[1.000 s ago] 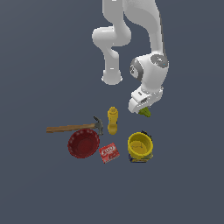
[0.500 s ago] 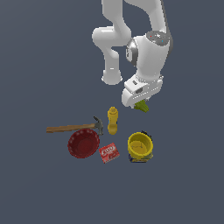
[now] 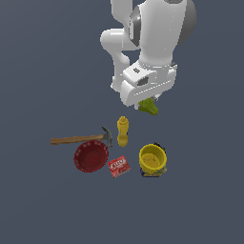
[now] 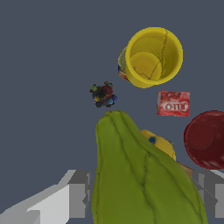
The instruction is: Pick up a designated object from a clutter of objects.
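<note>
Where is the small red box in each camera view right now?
Exterior view: the small red box lies between the red bowl and the yellow cup.
Wrist view: the box sits beyond the held green pear.
Shared landmark: the yellow cup.

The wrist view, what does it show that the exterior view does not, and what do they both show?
The wrist view shows more clearly the fingers on either side of the green pear, and a small dark speckled object on the floor. Only the exterior view shows the whole hammer, the robot arm and the pear hanging above the floor. Both show the pear, yellow cup, red box, red bowl and yellow bottle.
</note>
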